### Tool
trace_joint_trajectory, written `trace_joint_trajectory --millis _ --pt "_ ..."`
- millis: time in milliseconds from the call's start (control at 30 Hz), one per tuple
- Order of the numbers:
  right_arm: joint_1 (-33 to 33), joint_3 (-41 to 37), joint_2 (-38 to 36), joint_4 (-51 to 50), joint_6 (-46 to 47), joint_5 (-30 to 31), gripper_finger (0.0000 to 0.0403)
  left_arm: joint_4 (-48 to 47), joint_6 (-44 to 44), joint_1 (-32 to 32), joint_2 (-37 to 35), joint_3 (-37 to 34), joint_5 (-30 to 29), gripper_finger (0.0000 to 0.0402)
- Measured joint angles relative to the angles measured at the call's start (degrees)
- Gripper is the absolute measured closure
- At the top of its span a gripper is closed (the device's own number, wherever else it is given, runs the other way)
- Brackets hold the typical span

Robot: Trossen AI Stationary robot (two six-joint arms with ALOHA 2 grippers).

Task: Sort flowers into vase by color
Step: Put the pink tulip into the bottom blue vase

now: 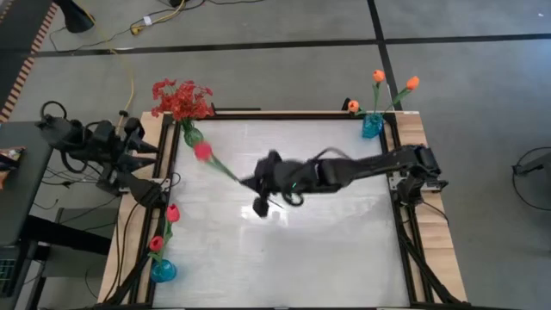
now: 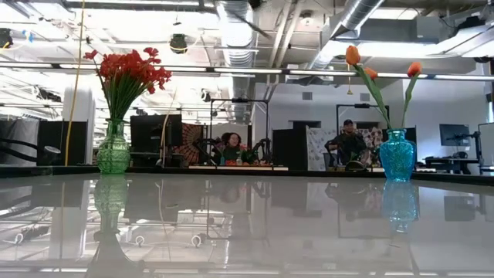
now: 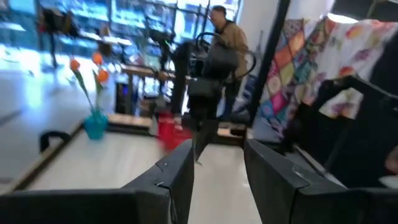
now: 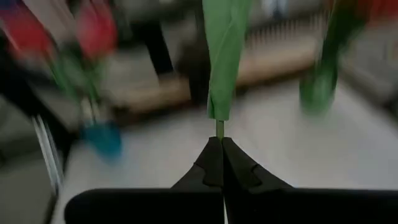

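My right gripper (image 1: 248,181) is over the middle of the table, shut on a pinkish-red tulip (image 1: 202,151). The tulip's stem slants from the fingers toward the far left. A green vase (image 1: 191,134) with red sprays (image 1: 181,99) stands at the far left corner. At the far right corner a blue vase (image 1: 372,126) holds orange tulips (image 1: 378,77). Another blue vase (image 1: 162,271) at the near left holds two pinkish-red tulips (image 1: 172,212). My left gripper (image 3: 214,168) is drawn back beyond the table's left edge, open, with nothing between its fingers. My right gripper pinches the tulip's thin green stem (image 4: 219,129) between its two fingertips (image 4: 211,158), at the stem's bare lower end just below a leaf (image 4: 224,56). The stem runs on from the fingertips roughly in line with them. The flower is lifted clear of the table.
The low view shows the green vase (image 2: 113,150) and the blue vase (image 2: 397,154) on a glossy tabletop, with people at desks in the room behind. A raised frame (image 1: 396,172) borders the table. Cables lie on the floor to the left.
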Motion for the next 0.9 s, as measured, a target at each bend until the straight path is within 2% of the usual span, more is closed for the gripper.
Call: trace_joint_trajectory --millis 133,267,333,567,800,900 --pt "-2.8 0.1 -1.3 18.8 -6.6 -0.4 0.0387 6.4 2.7 0.0 2.0 -1.2 -5.4 0.0274" --pt "-4.9 0.1 -0.3 35.6 -9.7 -5.5 0.0387 12.1 3.1 0.0 4.7 -2.7 -9.1 0.0273" --pt "-5.8 0.1 0.1 39.9 -9.4 -8.0 0.0387 15.9 4.3 0.0 6.4 -4.3 -9.4 0.0273" --pt "-5.5 0.0 0.2 38.8 -9.3 -9.5 0.0387 29.8 11.1 0.3 13.6 -5.7 -8.6 0.0259" --pt "-4.2 0.0 0.2 37.8 -9.9 -10.8 0.0387 32.3 7.3 7.5 19.6 -5.7 -8.3 0.0170" --pt "-3.8 0.0 0.2 37.7 -10.0 -10.9 0.0387 34.9 4.9 11.2 22.1 -5.7 -4.5 0.0134"
